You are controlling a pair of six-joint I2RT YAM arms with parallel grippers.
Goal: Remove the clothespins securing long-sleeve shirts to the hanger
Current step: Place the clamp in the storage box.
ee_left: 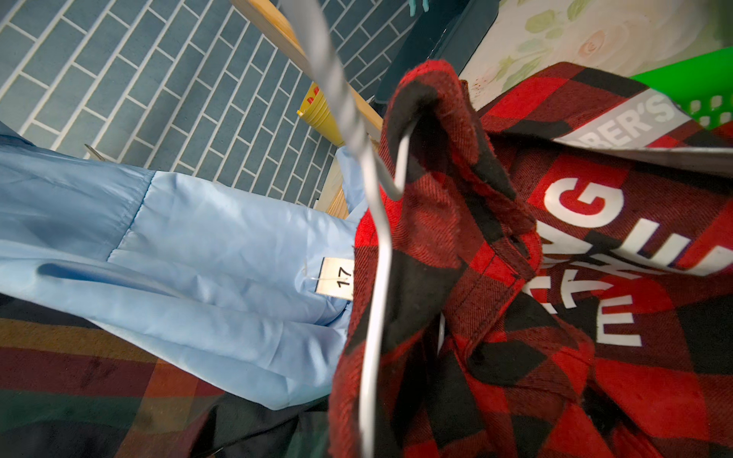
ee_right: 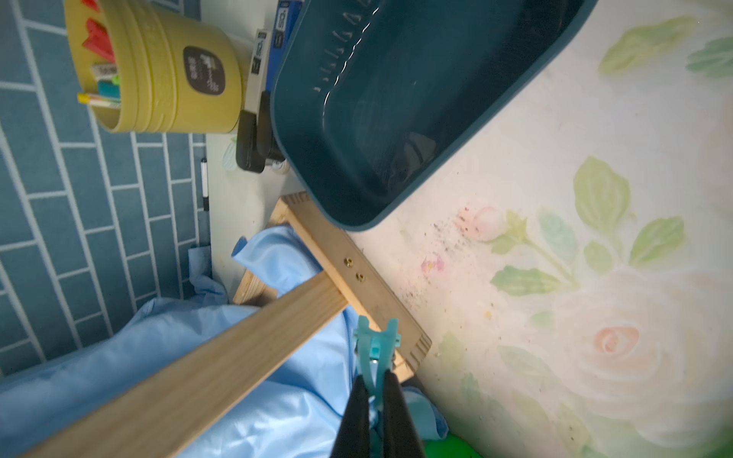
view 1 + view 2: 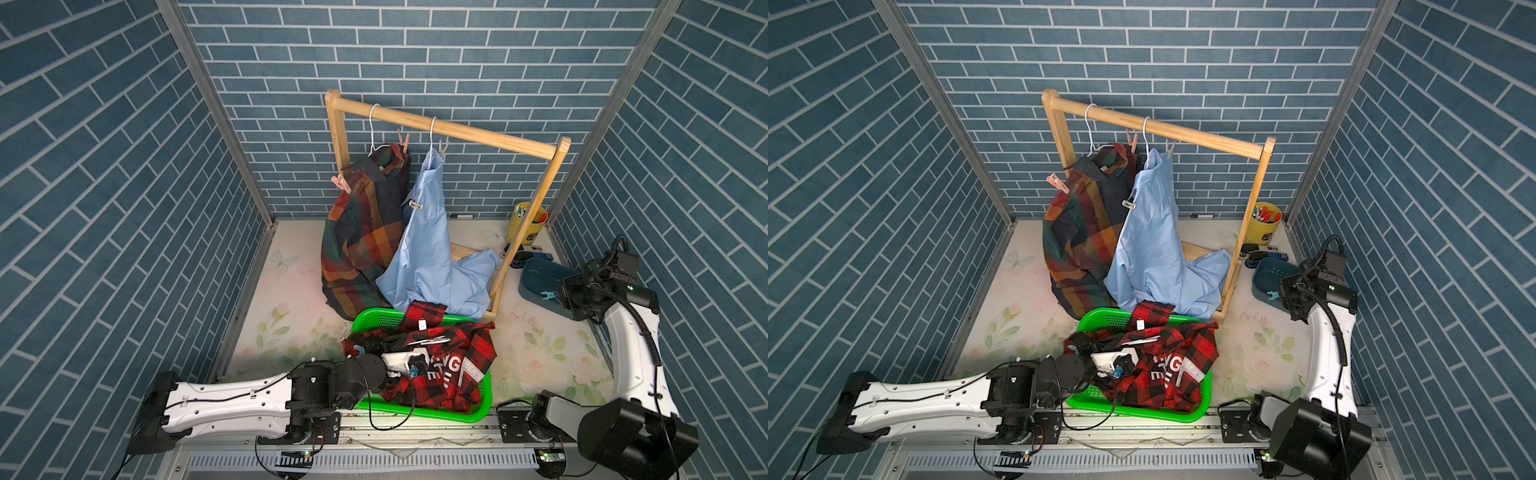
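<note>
The wooden rack (image 3: 478,134) stands far centre with the plaid shirt (image 3: 357,241) and light blue shirt (image 3: 424,257) hung on it; the red check shirt (image 3: 469,353) lies in the near green basket (image 3: 370,322), the left gripper (image 3: 411,365) closed tight there, on what I cannot tell; at right, by the blue bin (image 3: 536,270), the right gripper (image 2: 375,390) pinches a teal clothespin (image 2: 375,345); pink clothespins (image 3: 341,183) bite the plaid shirt, pale clothespins (image 3: 414,204) the blue.

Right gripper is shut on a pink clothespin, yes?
Not pink: the clothespin is teal. The right wrist view shows the right gripper shut on it.
</note>
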